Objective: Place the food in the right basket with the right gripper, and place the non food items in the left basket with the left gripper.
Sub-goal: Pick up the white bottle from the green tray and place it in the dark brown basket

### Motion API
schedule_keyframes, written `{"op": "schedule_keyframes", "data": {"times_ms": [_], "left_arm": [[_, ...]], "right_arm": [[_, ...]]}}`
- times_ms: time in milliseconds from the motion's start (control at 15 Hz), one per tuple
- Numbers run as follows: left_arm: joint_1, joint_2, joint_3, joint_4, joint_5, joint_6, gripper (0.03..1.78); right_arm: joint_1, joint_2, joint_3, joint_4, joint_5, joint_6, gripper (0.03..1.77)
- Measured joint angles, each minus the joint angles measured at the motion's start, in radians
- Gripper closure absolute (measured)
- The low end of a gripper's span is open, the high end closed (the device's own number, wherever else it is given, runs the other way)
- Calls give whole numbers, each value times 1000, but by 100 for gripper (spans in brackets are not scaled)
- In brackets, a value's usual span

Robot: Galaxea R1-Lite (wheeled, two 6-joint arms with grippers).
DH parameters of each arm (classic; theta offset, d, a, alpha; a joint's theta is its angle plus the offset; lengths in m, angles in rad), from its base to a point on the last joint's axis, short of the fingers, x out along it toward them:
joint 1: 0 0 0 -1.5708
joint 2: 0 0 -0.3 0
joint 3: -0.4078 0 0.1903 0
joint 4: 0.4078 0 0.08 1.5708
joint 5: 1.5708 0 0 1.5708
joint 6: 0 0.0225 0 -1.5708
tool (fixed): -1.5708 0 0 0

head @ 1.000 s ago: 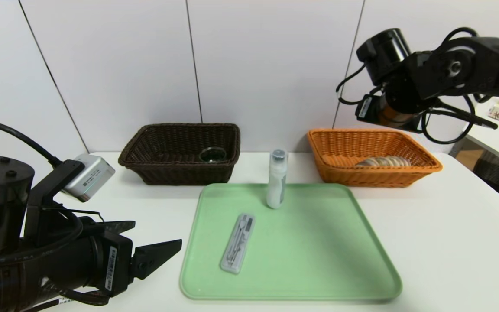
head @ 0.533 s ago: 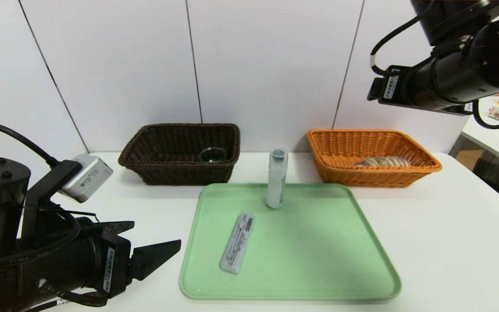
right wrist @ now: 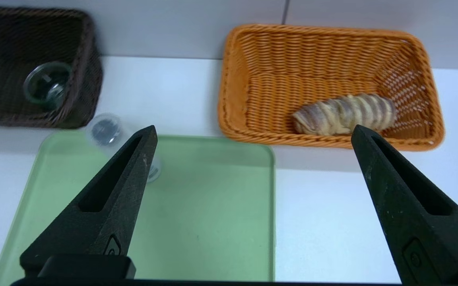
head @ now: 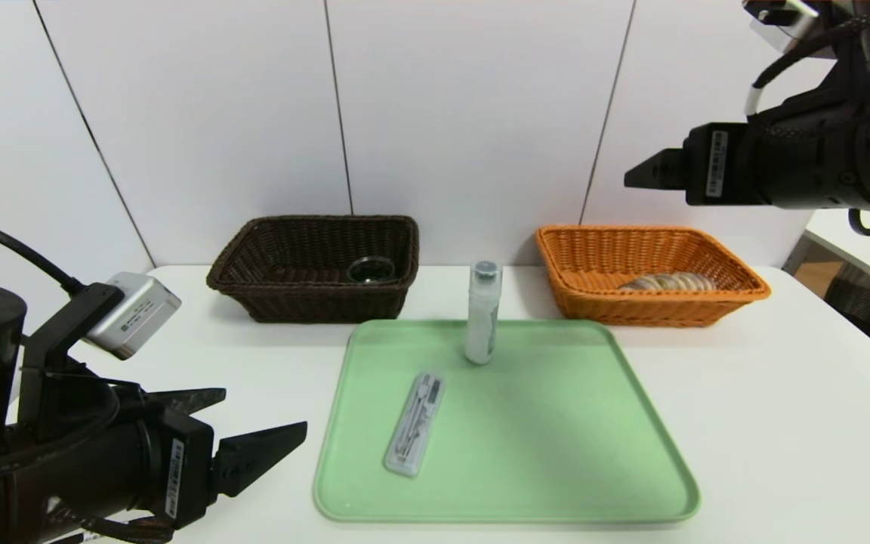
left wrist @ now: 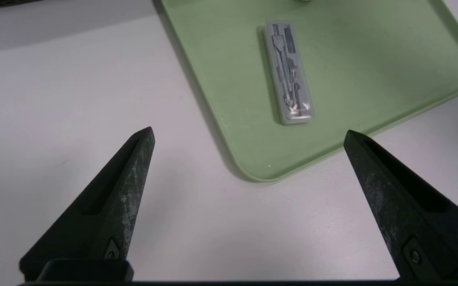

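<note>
On the green tray (head: 541, 438) lie a clear flat case holding a compass (head: 414, 423) (left wrist: 288, 73) and an upright white bottle (head: 482, 313) (right wrist: 105, 131). The dark brown left basket (head: 314, 302) holds a glass jar (head: 371, 270) (right wrist: 47, 84). A bread roll (head: 667, 282) (right wrist: 344, 113) lies in the orange right basket (head: 650, 310) (right wrist: 237, 79). My left gripper (head: 265, 412) (left wrist: 249, 131) hovers open and empty over the table, just off the tray's near left corner. My right gripper (head: 643, 175) (right wrist: 253, 127) hangs open and empty, high above the orange basket's right side.
Both baskets stand against the white wall behind the tray. The white table (head: 782, 423) stretches bare to the right of the tray. A second table (head: 858, 242) stands beyond the right edge.
My right arm has lifted higher above the orange basket and swung round, its fingers now pointing left. The left arm has barely moved. The objects have not moved.
</note>
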Motion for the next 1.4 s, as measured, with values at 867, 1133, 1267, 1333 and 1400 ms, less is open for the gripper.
{"op": "schedule_keyframes", "data": {"times_ms": [867, 1133, 1267, 1333, 1400], "left_arm": [[-1, -11, 10, 0, -3, 0, 12], [-3, -13, 33, -6, -9, 22, 12], [-17, -14, 42, -8, -9, 27, 12], [-27, -14, 45, -9, -9, 29, 12], [-44, -13, 46, -10, -7, 31, 12]], "right_arm": [[-3, -515, 787, -335, 210, -166, 11], [-31, -654, 929, -335, 212, -169, 11], [-35, -701, 964, -335, 212, -175, 11], [-36, -717, 975, -335, 212, -182, 11], [-36, -733, 981, -335, 212, -186, 11]]}}
